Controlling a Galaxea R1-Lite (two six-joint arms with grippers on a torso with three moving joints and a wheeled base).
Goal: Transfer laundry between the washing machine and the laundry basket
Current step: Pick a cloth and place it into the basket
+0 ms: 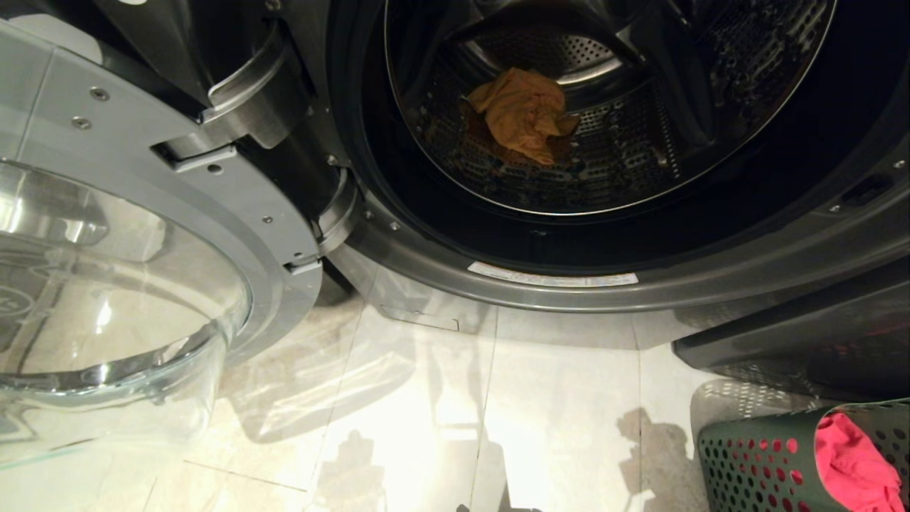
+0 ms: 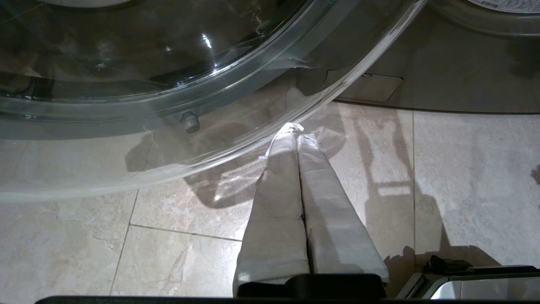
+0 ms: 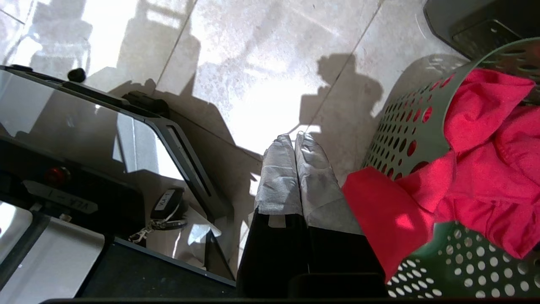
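The washing machine [image 1: 746, 277] stands open ahead, its glass door [image 1: 106, 299] swung out to the left. A yellow-orange garment [image 1: 522, 114] lies low in the perforated drum. The dark green laundry basket [image 1: 753, 455] sits on the floor at the lower right, with a red-pink garment [image 1: 849, 462] spilling over its rim [image 3: 426, 160]. My right gripper [image 3: 294, 136] is shut and empty, hanging over the floor just beside the basket [image 3: 405, 131] and the red-pink garment [image 3: 476, 169]. My left gripper [image 2: 295, 128] is shut and empty, parked over the tiles under the door glass [image 2: 168, 84]. Neither arm shows in the head view.
Pale floor tiles [image 1: 455, 412] stretch between the machine and the basket. My own base, with a dark frame [image 3: 181, 156] and a key fob [image 3: 166, 207] on it, lies beside the right gripper. The machine's lower panel [image 2: 371, 86] faces the left gripper.
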